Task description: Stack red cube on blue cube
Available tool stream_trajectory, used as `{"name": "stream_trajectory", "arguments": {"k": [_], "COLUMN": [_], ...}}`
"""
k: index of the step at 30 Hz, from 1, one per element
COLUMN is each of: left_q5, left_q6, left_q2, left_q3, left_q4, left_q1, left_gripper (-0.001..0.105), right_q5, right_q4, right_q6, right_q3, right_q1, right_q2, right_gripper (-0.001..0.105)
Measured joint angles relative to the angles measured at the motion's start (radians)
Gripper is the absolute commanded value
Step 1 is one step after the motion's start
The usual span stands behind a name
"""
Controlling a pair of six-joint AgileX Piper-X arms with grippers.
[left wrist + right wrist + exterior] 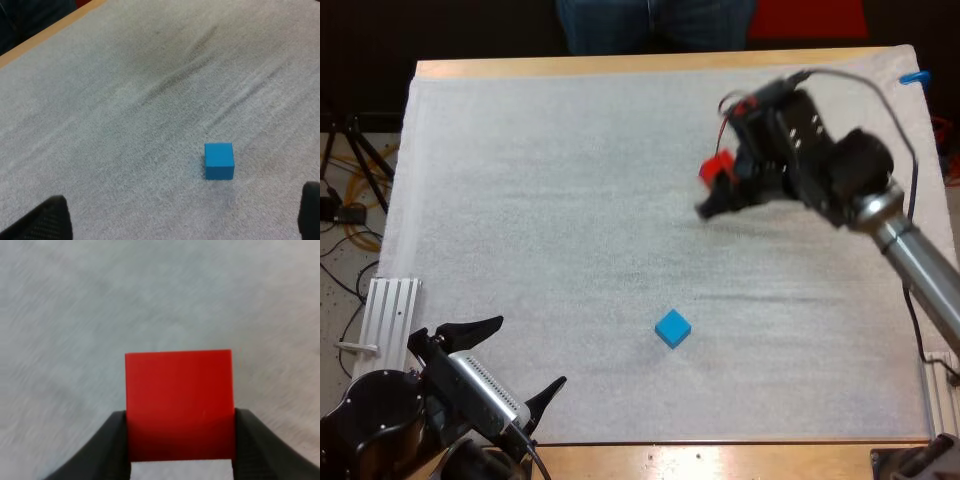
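The white mat [570, 180] covers the table. The right gripper [715, 190] hangs over its far right part, fingers clamped on both sides of the red cube [717, 166]. The left gripper [532, 350] sits at the near left edge, fingers spread wide, grasping nothing. The blue cube [672, 328] rests on the mat, near-middle, well apart from the red one.

Red cube [179, 405], blue cube [672, 327], white mat [540, 180].
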Motion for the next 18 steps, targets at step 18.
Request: {"name": "stream_trajectory", "arguments": {"k": [18], "left_q5": [0.0], "left_q6": [0.0], "left_q2": [0.0], "left_q3": [0.0], "left_q4": [0.0], "left_q1": [0.0], "left_gripper": [0.087], "right_q5": [0.08], "right_q4": [-0.211], "right_q6": [0.181], "right_q3": [0.44], "right_q1": [0.369], "right_q2": [-0.121], "right_gripper": [0.03]}}
